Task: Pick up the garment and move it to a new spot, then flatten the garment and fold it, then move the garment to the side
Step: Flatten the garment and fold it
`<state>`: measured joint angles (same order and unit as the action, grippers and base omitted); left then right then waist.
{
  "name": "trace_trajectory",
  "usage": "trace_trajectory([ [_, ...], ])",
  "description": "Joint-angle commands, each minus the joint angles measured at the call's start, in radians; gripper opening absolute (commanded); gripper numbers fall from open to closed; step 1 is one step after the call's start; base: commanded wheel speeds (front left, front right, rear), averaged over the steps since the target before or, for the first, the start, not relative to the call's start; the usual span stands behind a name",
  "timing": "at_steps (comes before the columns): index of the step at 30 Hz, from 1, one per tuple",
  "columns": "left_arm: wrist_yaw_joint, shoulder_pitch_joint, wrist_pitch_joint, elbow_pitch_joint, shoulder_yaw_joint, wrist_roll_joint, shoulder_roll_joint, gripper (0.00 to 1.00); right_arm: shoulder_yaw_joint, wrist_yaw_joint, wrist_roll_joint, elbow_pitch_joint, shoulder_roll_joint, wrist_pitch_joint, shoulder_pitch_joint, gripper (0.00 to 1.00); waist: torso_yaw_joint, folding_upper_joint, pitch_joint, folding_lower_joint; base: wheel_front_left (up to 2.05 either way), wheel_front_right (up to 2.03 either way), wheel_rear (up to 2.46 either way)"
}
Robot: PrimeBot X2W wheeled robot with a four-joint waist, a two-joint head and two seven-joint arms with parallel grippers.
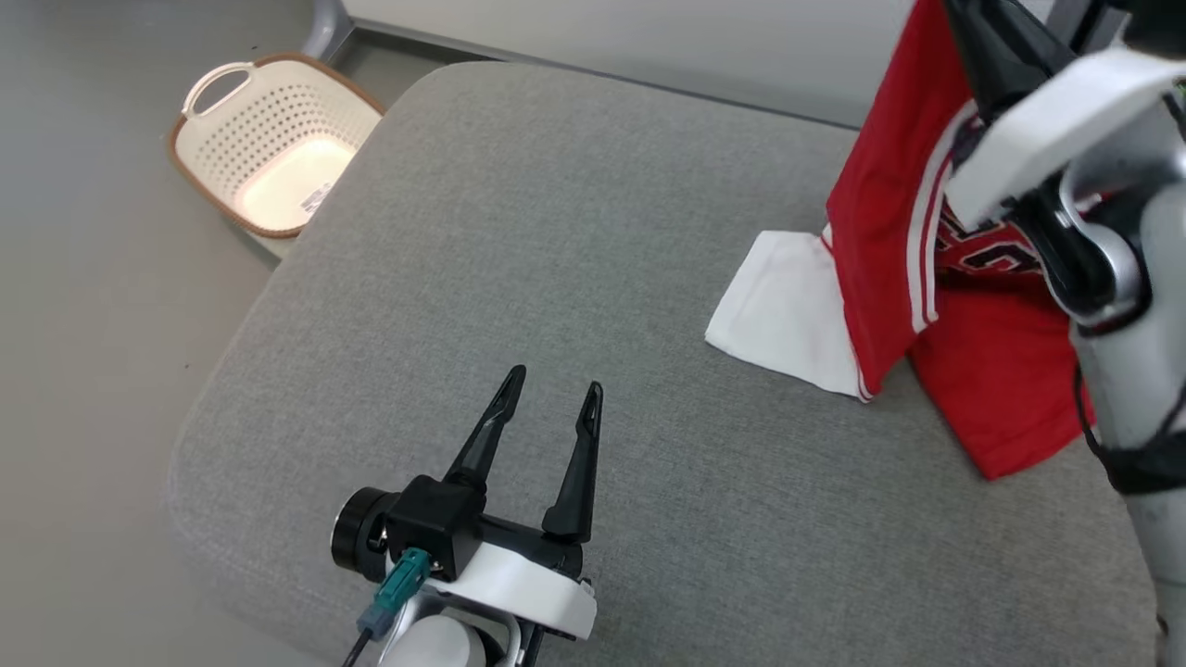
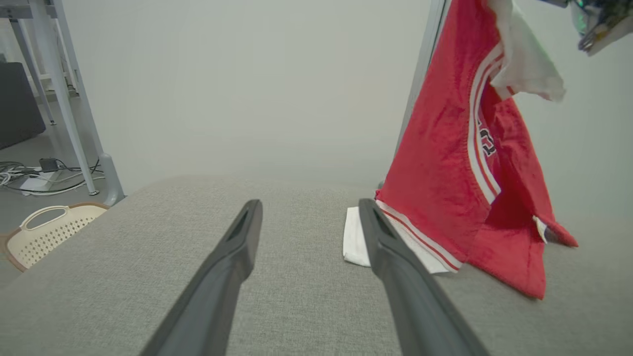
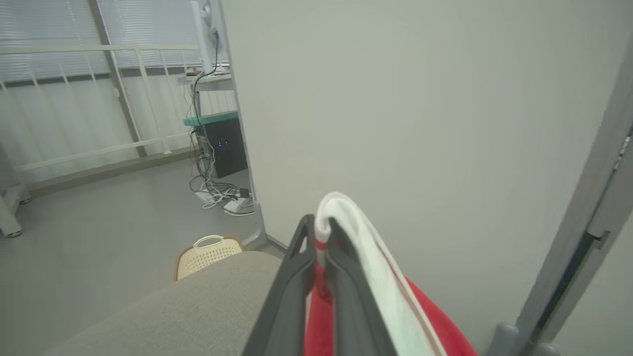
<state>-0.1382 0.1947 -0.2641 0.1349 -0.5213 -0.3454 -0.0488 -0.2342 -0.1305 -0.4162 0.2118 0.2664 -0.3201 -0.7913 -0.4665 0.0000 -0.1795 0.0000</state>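
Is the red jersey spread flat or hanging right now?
Hanging. The right gripper is shut on the red jersey, holding it up; its lower part drapes on the cushion.

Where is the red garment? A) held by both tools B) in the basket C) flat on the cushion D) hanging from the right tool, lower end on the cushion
D: the right tool is shut on the red garment, its lower end touching the cushion.

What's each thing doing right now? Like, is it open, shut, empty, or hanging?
Left claw: open, holding nothing, above the grey cushion.
Right claw: shut on the red jersey, up high.
Red jersey: hanging from the right claw, its bottom end resting on the grey cushion.
Laundry basket: upright on the floor, looks empty apart from a label.
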Motion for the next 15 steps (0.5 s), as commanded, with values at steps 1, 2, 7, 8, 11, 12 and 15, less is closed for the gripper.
trace_trajectory([
  [1,-0.016,0.021,0.0,-0.015,-0.004,-0.013,-0.004,1.0,-0.053,0.0,0.01,0.056,0.002,-0.004,-0.073,0.0,-0.058,0.0,-0.073,0.0,0.0,0.0,0.0],
  [2,-0.024,0.024,0.0,-0.022,-0.01,-0.019,-0.003,1.0,-0.084,0.0,0.008,0.112,0.003,-0.002,-0.114,0.0,-0.063,0.0,-0.088,0.0,0.0,0.0,0.0],
  [7,-0.065,0.034,0.0,-0.066,-0.038,-0.05,-0.003,1.0,-0.235,0.0,0.023,0.401,-0.02,0.064,-0.333,0.0,-0.083,0.0,-0.154,0.0,0.0,0.0,0.0],
  [8,-0.074,0.038,0.0,-0.075,-0.041,-0.055,-0.005,1.0,-0.254,0.0,0.031,0.459,-0.027,0.086,-0.367,0.0,-0.086,0.0,-0.164,0.0,0.0,0.0,0.0],
  [11,-0.095,0.044,0.0,-0.098,-0.058,-0.065,-0.003,1.0,-0.292,0.0,0.049,0.618,-0.064,0.173,-0.451,0.0,-0.094,0.0,-0.188,0.0,-0.01,-0.01,-0.01],
  [12,-0.102,0.046,0.0,-0.104,-0.064,-0.069,-0.003,1.0,-0.297,0.0,0.052,0.666,-0.077,0.205,-0.475,0.0,-0.095,0.0,-0.194,0.0,-0.11,-0.11,-0.11],
  [15,-0.118,0.05,0.0,-0.113,-0.09,-0.071,-0.004,1.0,-0.315,0.0,0.06,0.783,-0.099,0.28,-0.52,0.48,-0.097,0.0,-0.204,0.0,-0.12,-0.12,-0.12],
])
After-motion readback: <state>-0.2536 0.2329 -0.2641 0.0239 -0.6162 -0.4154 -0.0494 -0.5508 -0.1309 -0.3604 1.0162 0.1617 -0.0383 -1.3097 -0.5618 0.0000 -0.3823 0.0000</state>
